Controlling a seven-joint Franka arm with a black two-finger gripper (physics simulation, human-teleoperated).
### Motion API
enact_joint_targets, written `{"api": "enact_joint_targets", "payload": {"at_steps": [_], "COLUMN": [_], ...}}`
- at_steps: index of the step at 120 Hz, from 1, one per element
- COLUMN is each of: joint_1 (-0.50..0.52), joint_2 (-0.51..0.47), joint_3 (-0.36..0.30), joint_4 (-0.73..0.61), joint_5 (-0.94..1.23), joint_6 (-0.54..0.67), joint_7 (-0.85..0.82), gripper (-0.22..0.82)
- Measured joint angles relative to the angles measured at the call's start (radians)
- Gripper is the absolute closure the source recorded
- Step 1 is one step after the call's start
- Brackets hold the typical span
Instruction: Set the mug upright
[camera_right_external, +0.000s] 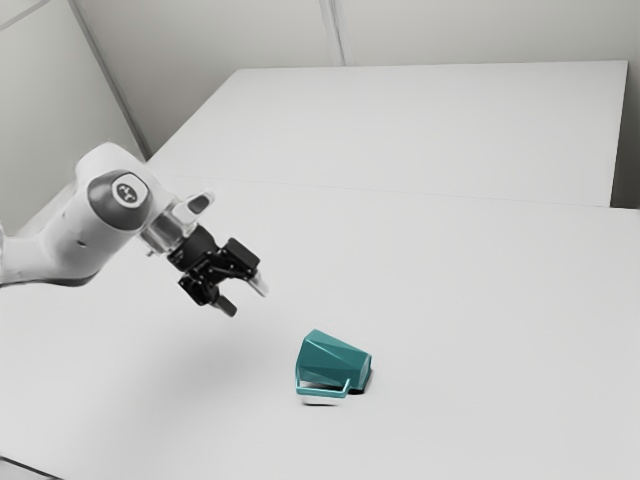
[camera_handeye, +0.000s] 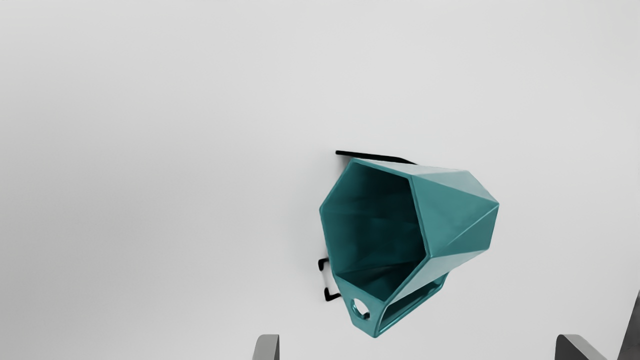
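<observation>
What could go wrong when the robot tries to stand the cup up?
The mug lies on its side, so a nudge might roll or slide it across the table. Its handle sticks out sideways and could bump a finger or get in the way of standing it up. The open gripper might also catch the rim, since the mouth faces it.

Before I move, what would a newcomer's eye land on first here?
The teal faceted mug, lying on its side on the pale table, its dark open mouth turned toward the wrist camera. Next, the black gripper, open above the table, to the exterior view's left of the mug.
</observation>
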Motion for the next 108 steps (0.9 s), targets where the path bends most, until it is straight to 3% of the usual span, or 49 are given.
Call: {"api": "enact_joint_targets", "payload": {"at_steps": [56,108], "joint_1": [-0.002,-0.002], "joint_2": [0.066,0.098], "joint_3": [-0.026,-0.152], "joint_4": [-0.088,-0.138], "joint_5": [-0.201,-0.42], "joint_6": [0.101,0.145], "joint_7": [0.176,0.288], "gripper": [0.0,0.0]}}
